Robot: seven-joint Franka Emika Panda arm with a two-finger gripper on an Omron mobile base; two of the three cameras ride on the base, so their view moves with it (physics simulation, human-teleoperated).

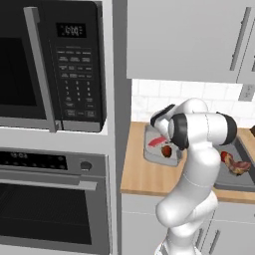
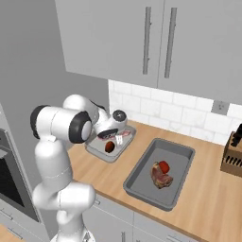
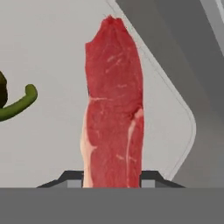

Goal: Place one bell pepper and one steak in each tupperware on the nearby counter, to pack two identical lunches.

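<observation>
My gripper (image 3: 111, 180) is shut on a raw red steak (image 3: 113, 109), which hangs from it over the pale floor of the left tupperware (image 3: 43, 52). A bell pepper's green stem (image 3: 19, 104) shows beside the steak. In the right base view the gripper (image 2: 118, 138) is low over this tupperware (image 2: 97, 150), where a dark red bell pepper (image 2: 109, 146) lies. In the left base view the held steak (image 1: 156, 141) and that pepper (image 1: 167, 150) show in the same tray (image 1: 149, 152). The right tupperware (image 2: 142, 182) holds another steak (image 2: 160, 177) and a red pepper (image 2: 164, 166).
Both trays rest on the wood counter (image 2: 208, 189) against white wall tiles. A dark knife block (image 2: 233, 158) stands at the far right. Wall cabinets (image 2: 156, 42) hang overhead. A microwave (image 1: 55, 64) and an oven (image 1: 50, 199) fill the tall unit to the left.
</observation>
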